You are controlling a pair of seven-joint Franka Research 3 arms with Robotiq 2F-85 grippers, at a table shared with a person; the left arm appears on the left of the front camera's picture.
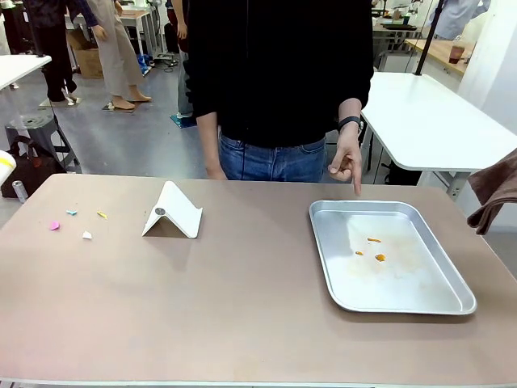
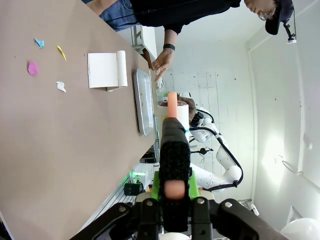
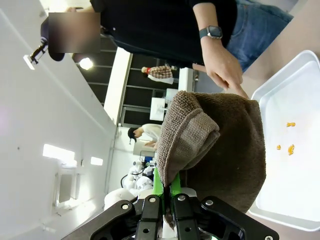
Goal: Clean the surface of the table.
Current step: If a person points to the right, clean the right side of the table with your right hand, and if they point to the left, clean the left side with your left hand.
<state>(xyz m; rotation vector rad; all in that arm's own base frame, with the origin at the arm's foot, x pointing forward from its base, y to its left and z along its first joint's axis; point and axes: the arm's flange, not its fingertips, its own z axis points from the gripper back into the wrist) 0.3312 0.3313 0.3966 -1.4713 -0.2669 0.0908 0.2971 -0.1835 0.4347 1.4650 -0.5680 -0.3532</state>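
The tan-brown table [image 1: 242, 307] carries a few coloured paper scraps [image 1: 77, 222] at its left end; the same scraps [image 2: 47, 62] lie on the table [image 2: 50, 140] in the left wrist view. My left gripper [image 2: 172, 187] is shut on a black-sleeved tool with a salmon-pink tip [image 2: 173, 135], held off the table's edge. My right gripper [image 3: 167, 192] is shut on a folded brown towel [image 3: 215, 150]. That towel [image 1: 497, 194] hangs at the table's right edge, above and beside the tray.
A silver tray [image 1: 323, 242] with a few orange crumbs [image 1: 373, 249] sits on the right half. A person's hand [image 1: 347, 166] points a finger down at its far rim. A white folded stand [image 1: 172, 212] stands left of centre. White-topped tables stand behind.
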